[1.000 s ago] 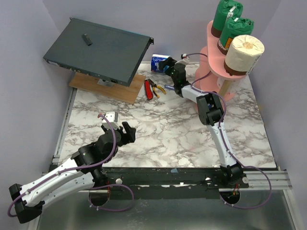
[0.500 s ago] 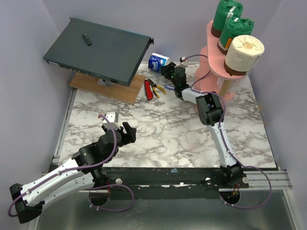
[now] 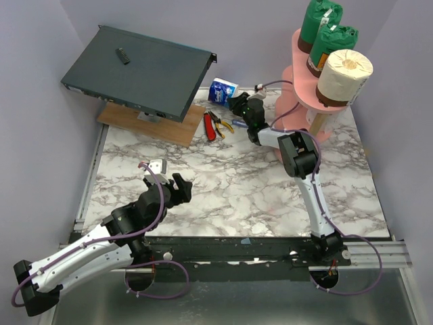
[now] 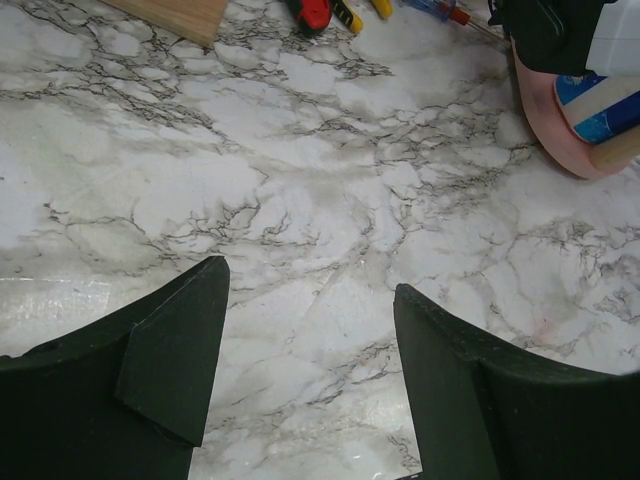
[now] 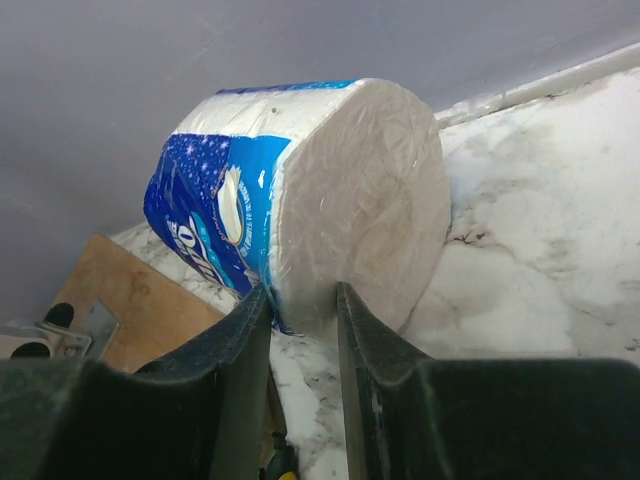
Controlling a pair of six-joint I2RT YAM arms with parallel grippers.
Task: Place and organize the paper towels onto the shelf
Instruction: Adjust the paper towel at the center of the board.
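A blue-and-white wrapped paper towel roll point(image 3: 222, 90) lies on its side at the back of the marble table. My right gripper point(image 3: 235, 102) is shut on its lower rim; in the right wrist view the fingertips point(image 5: 252, 305) pinch the roll point(image 5: 330, 190) where wrap meets the flat end. The pink shelf point(image 3: 295, 45) stands at the back right. Its top board carries two green-wrapped rolls point(image 3: 322, 19) and a bare white roll point(image 3: 346, 72). My left gripper point(image 3: 165, 177) hovers open over the near left marble, nothing between its fingers point(image 4: 190, 330). Another blue-wrapped roll point(image 4: 600, 100) sits on the shelf's bottom board point(image 4: 556, 135).
A dark grey flat metal box point(image 3: 139, 71) rests tilted on a wooden board point(image 3: 159, 127) at the back left. Yellow-handled pliers point(image 3: 211, 126) and a screwdriver point(image 3: 238, 123) lie just in front of the blue roll. Purple walls close in the back and sides.
My right gripper's jaws have closed from wide open onto the blue-and-white roll, which shifted slightly at the back edge. The left arm has not moved.
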